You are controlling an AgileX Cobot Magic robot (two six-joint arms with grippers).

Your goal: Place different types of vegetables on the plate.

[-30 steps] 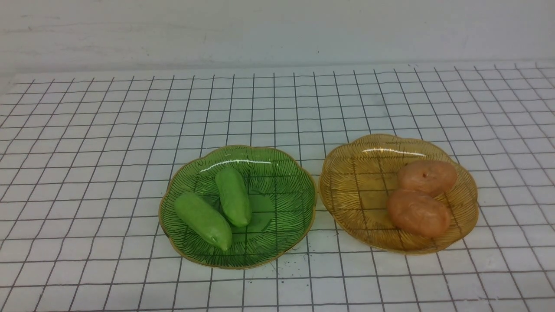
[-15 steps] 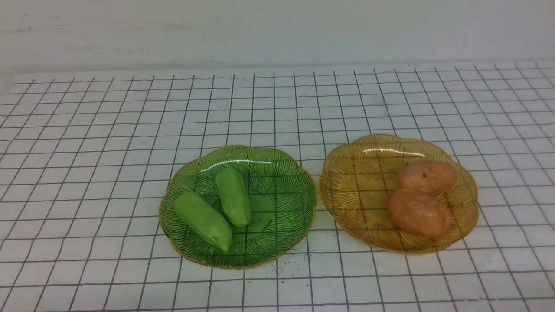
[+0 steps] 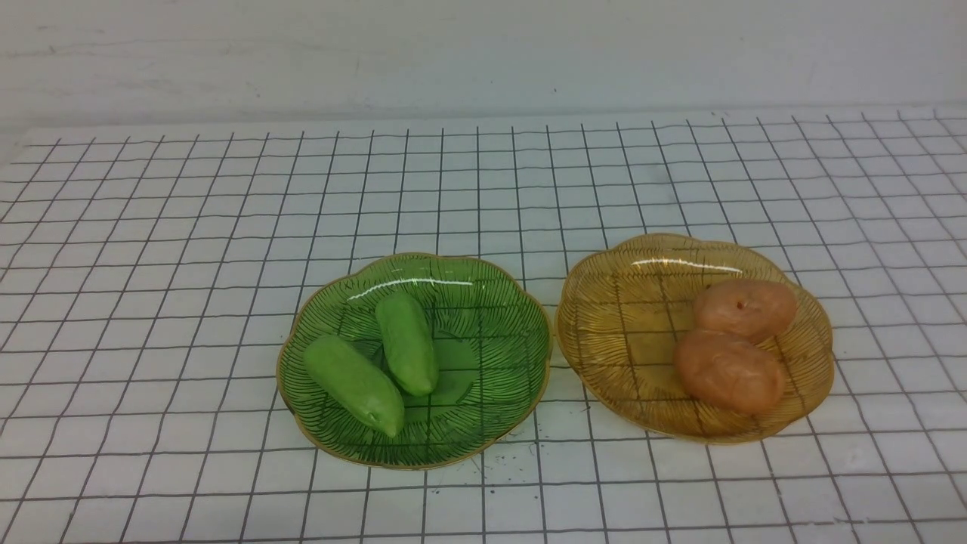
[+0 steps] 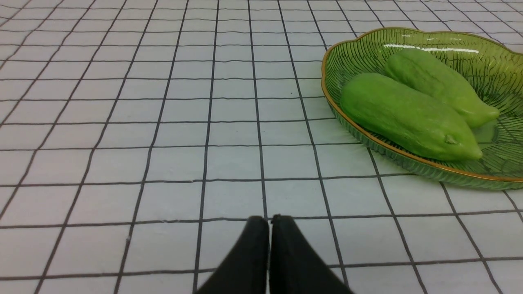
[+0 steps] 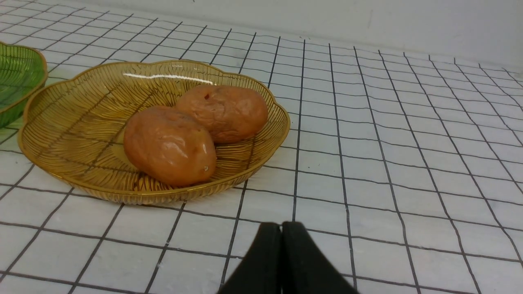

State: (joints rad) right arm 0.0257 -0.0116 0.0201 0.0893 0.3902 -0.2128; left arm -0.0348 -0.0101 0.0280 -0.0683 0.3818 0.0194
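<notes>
— So, what is the front view showing?
— Two plates are sitting side by side near the middle of the grid-lined table point(image 3: 151, 227): a green plate point(image 3: 491, 302) carrying two cucumbers point(image 3: 353, 384) point(image 3: 408, 343), and an amber plate point(image 3: 619, 302) carrying two potatoes point(image 3: 729, 371) point(image 3: 745, 308). No writing is showing, and nothing is blocking them.
— And the left wrist view?
— The left gripper point(image 4: 269, 220) is hanging with jaws pressed together, holding nothing, apart from the green plate's rim.
— The right wrist view?
— The right gripper point(image 5: 281, 226) is likewise closed and empty, near the amber plate.
</notes>
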